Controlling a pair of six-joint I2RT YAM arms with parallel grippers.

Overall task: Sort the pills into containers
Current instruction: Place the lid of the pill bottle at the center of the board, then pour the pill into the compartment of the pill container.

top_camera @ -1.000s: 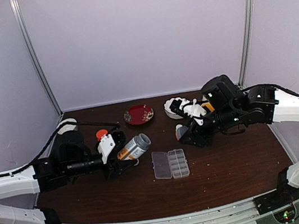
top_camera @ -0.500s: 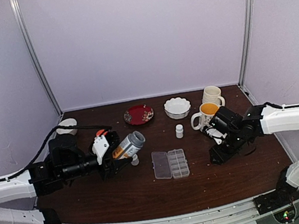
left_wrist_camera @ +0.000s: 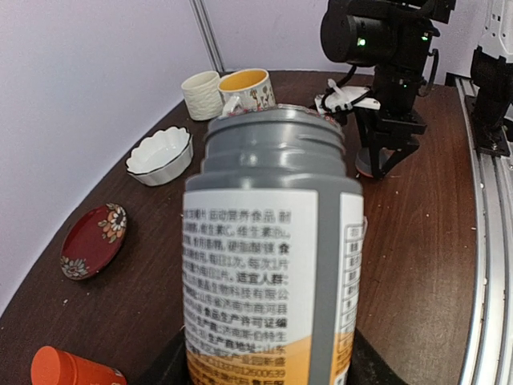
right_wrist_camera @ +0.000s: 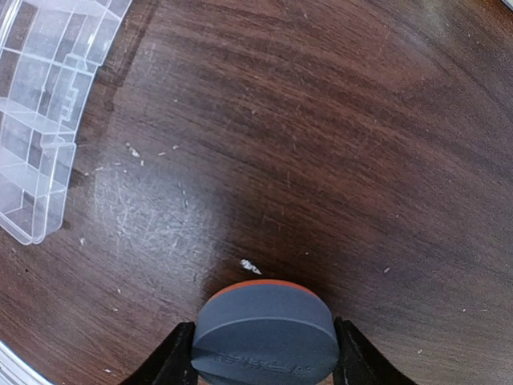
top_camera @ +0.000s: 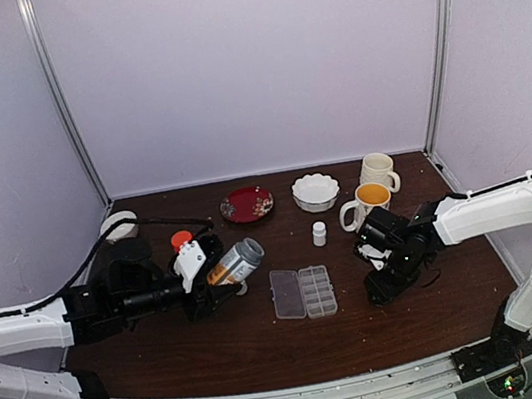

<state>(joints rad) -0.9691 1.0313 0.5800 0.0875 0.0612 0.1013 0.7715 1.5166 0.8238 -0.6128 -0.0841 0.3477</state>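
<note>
Progress: close to the start, by the look of things. From above, find the pill box (top_camera: 303, 292) lying at mid-table with lid swung open and cells looking bare, though too small there to be sure; make out no pills at that range. Spot the left pincer (top_camera: 208, 278) clamped round the base of a tilted bottle (top_camera: 238, 261), mouth uncapped and turned rightward, left of the box and apart from it, and the right pincer (top_camera: 381, 287) low over the wood just right of the box. Through the left wrist camera, see mostly the bottle (left_wrist_camera: 272, 241) filling the frame, grey threaded neck open, nothing spilling; cannot see the fingers themselves, so take the grip from the overhead view. Through the right wrist camera, find the jaws partly apart and closed on a grey cap (right_wrist_camera: 264, 333) low over the table (right_wrist_camera: 361, 120), touching it or not impossible to tell; note a few whitish specks (right_wrist_camera: 250, 264), possibly pills, loose on the wood between cap and box (right_wrist_camera: 48, 104), none visibly inside a cell. Judge all of it left to do: pouring, then parting pills among the cells.
</note>
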